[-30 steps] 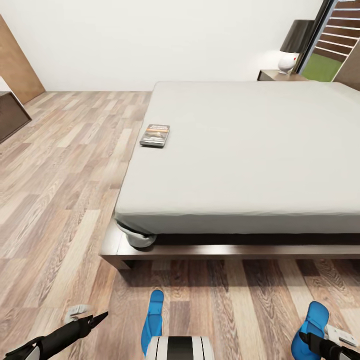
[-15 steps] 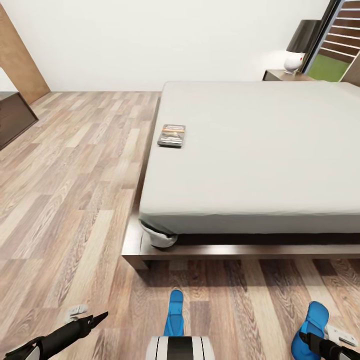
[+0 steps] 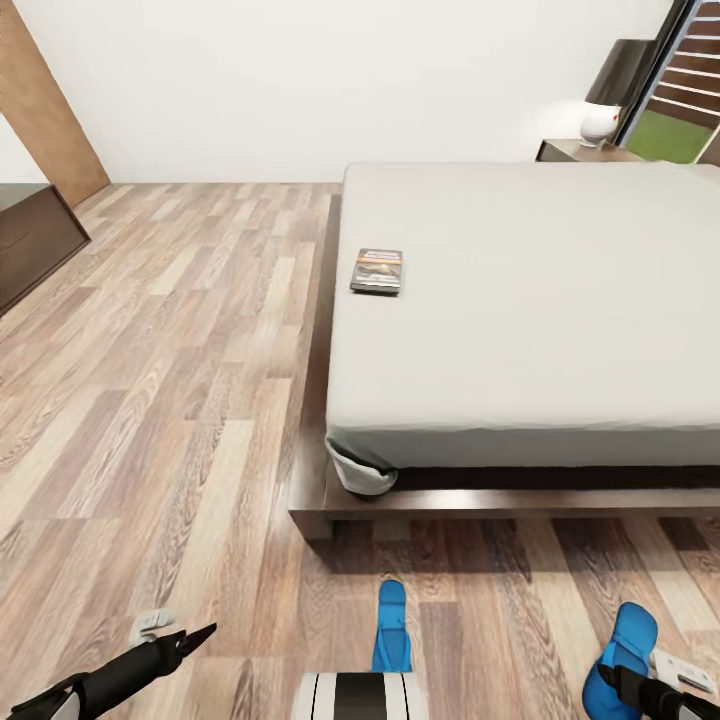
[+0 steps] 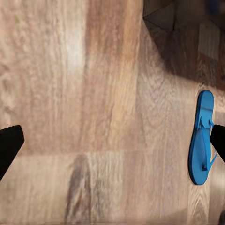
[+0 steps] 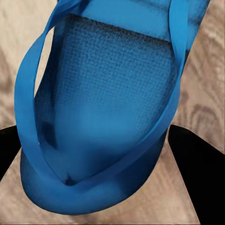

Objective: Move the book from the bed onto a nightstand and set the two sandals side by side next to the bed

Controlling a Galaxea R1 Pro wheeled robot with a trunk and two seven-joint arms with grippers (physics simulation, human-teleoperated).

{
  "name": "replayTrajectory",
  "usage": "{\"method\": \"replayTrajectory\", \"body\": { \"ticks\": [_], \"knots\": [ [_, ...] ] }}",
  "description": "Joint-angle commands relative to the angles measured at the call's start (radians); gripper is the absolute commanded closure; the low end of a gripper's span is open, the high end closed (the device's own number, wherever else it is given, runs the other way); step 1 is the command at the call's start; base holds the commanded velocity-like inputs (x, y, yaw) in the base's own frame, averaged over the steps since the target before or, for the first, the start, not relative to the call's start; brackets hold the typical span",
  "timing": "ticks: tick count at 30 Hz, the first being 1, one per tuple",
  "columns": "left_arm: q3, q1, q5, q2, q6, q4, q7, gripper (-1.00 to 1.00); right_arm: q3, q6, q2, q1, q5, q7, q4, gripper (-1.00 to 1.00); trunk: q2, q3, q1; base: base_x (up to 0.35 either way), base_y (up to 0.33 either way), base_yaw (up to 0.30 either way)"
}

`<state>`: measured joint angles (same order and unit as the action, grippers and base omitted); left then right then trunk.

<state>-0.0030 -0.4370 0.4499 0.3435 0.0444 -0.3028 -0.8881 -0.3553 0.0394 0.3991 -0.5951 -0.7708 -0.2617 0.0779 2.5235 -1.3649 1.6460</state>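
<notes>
Beside the bed (image 3: 520, 330), on the plank floor (image 3: 150, 400) of the bedroom, my base faces one of its long sides. Bed: low dark frame, grey mattress, taking up the right part of the head view. Nightstand (image 3: 585, 151) past the bed's far corner, a white lamp (image 3: 600, 122) on top. A dark cabinet (image 3: 35, 235) stands well off the bed's left side.

Book (image 3: 377, 270) lies flat on the mattress, near the bed's left edge, toward its far half.

Sandals: one (image 3: 392, 627) on the floor just off the bed's near long side, close to its left corner, pointing at the frame. The other (image 3: 622, 655) also off the bed's near long side, well to the right of the first; the two are apart.

My left gripper (image 4: 112, 145): jaws wide apart, nothing between them, bare floor below, the first sandal near one fingertip. My right gripper (image 5: 101, 154): fingers spread either side of the second sandal's toe end; I cannot tell whether they touch it.
</notes>
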Motion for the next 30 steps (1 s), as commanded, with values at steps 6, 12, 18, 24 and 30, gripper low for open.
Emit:
{"method": "replayTrajectory", "body": {
  "ticks": [6,12,18,24,30],
  "knots": [
    [-0.001,0.0,0.005,0.0,0.005,0.0,-0.003,-1.0,-0.008,0.005,-0.001,-0.002,-0.01,-0.008,0.005,1.0,0.0,-0.001,0.0,0.0,0.272,0.0],
    [-0.001,0.0,0.005,0.0,0.005,0.0,-0.003,-1.0,-0.008,0.004,0.0,-0.002,-0.01,-0.008,0.005,1.0,0.0,-0.001,0.0,0.0,0.272,0.0],
    [-0.001,0.0,0.005,0.0,0.005,0.0,-0.003,-1.0,-0.008,0.004,0.0,-0.002,-0.01,-0.008,0.005,1.0,0.0,-0.001,0.0,0.0,0.272,0.0],
    [-0.001,0.0,0.005,0.0,0.005,0.0,-0.003,-1.0,-0.008,0.004,0.0,-0.002,-0.01,-0.008,0.005,1.0,0.0,-0.001,0.0,0.0,0.264,0.0],
    [0.0,0.0,0.005,0.0,0.005,0.001,-0.003,-1.0,-0.009,0.0,0.0,-0.002,-0.009,-0.009,0.004,1.0,0.0,-0.001,0.0,0.0,0.046,0.0]
  ]
}}
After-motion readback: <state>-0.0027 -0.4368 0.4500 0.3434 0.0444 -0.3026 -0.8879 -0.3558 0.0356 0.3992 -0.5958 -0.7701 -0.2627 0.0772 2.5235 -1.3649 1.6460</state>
